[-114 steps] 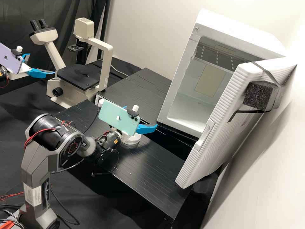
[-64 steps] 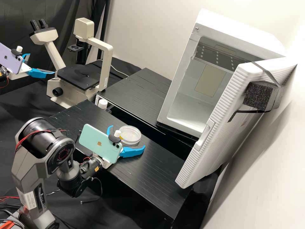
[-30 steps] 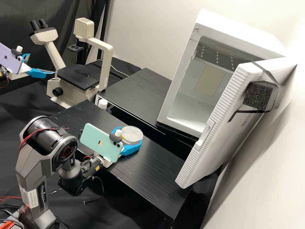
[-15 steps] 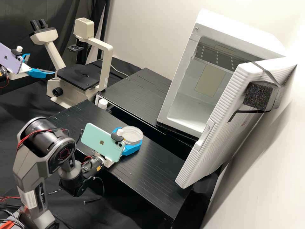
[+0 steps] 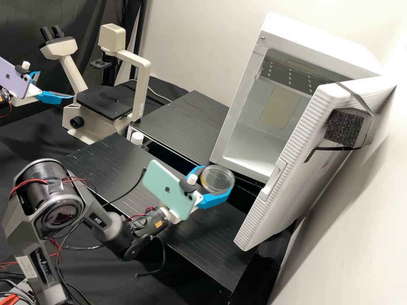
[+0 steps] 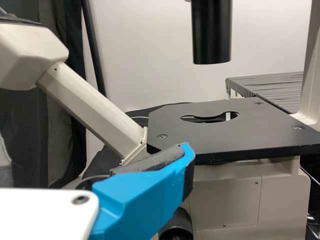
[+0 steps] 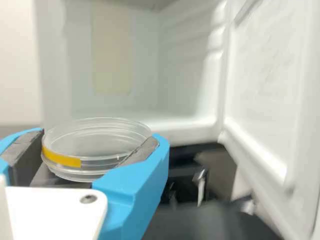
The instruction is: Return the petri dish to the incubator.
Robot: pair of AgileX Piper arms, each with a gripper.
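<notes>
Well, my right gripper (image 5: 218, 175) is clasped around the petri dish (image 7: 97, 146), its 2 blue fingers (image 7: 134, 186) pressing dark pads to the rim. My right arm (image 5: 111, 228) bends at the elbow and stretches across the black bench (image 5: 199, 228), carrying the dish raised and nearly level in front of the open incubator (image 5: 227, 142). The dish is round, clear plastic, marked with 1 yellow strip. White, smooth walls line the incubator; its door (image 5: 292, 169) is ridged along the edge. My left gripper (image 5: 55, 85), empty and spread, points toward the microscope (image 5: 144, 84).
</notes>
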